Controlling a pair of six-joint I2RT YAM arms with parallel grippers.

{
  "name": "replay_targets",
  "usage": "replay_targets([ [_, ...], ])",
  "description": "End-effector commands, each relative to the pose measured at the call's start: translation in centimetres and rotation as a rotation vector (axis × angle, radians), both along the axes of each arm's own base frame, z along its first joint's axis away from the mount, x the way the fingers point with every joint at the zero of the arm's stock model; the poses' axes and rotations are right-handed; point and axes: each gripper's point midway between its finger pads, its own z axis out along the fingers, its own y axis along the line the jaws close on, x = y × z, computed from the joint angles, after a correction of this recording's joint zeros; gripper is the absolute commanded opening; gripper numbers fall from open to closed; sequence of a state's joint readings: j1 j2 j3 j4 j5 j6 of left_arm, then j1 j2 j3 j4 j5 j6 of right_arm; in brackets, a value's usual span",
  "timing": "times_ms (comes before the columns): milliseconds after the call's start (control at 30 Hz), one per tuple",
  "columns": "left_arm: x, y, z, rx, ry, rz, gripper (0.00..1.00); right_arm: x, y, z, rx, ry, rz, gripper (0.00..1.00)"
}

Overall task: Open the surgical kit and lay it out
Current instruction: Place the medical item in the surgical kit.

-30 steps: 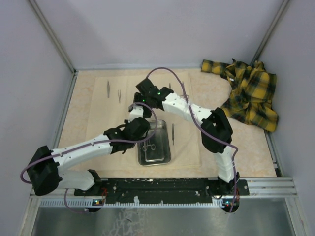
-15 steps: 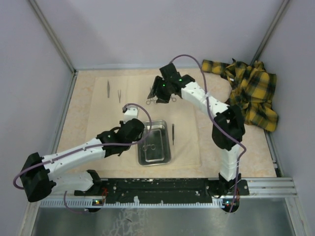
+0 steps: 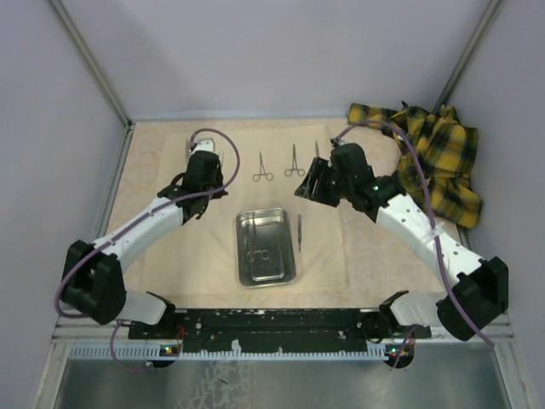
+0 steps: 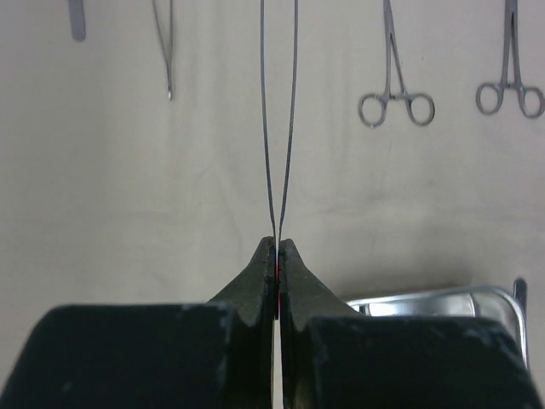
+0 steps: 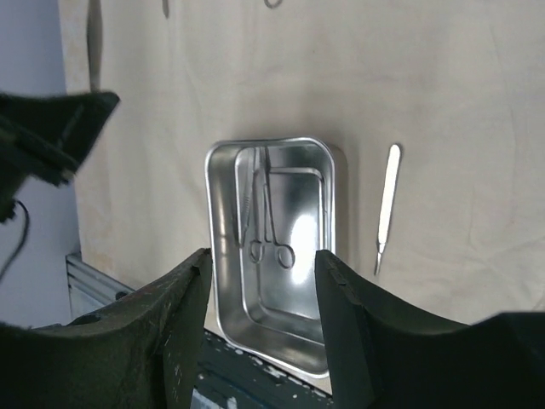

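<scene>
The pale beige cloth wrap [image 3: 196, 247] lies spread flat with the steel tray [image 3: 242, 256] at its near middle. A clamp [image 5: 272, 217] and another thin tool still lie in the tray [image 5: 213, 256]. Three ring-handled clamps [image 3: 262, 167] [image 3: 294, 160] lie in a row at the far side, and a slim straight tool [image 3: 299, 232] rests right of the tray. My left gripper [image 3: 203, 175] hovers at the far left, shut on thin tweezers [image 4: 278, 128] that point away from it. My right gripper [image 3: 306, 187] stands open and empty right of the clamps, above the cloth.
A yellow-and-black plaid cloth [image 3: 430, 162] is bunched in the far right corner. Two more thin tools [image 4: 77, 17] [image 4: 166, 43] lie at the far left of the wrap. Metal frame rails and grey walls close in the table.
My left arm has swung from the tray to the far left with the tweezers. My right arm set one clamp down on the cloth, opened and drew back to the right.
</scene>
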State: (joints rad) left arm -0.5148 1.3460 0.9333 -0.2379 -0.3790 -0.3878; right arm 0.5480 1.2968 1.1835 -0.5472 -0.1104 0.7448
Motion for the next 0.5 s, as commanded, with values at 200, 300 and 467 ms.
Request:
replay_targets([
  [200, 10.4, -0.5, -1.8, -0.07, 0.004, -0.091, 0.0, -2.8, -0.7, -1.9, 0.009, -0.042, 0.085, 0.52],
  [300, 12.6, 0.5, -3.5, -0.09, 0.023, -0.074, 0.0, -3.1, -0.7, -2.4, 0.008, -0.037, 0.098, 0.52],
  [467, 15.6, 1.2, -6.1, -0.082, 0.062, -0.07, 0.0, -3.3, -0.5, -3.0, 0.009, -0.032, 0.117, 0.52],
])
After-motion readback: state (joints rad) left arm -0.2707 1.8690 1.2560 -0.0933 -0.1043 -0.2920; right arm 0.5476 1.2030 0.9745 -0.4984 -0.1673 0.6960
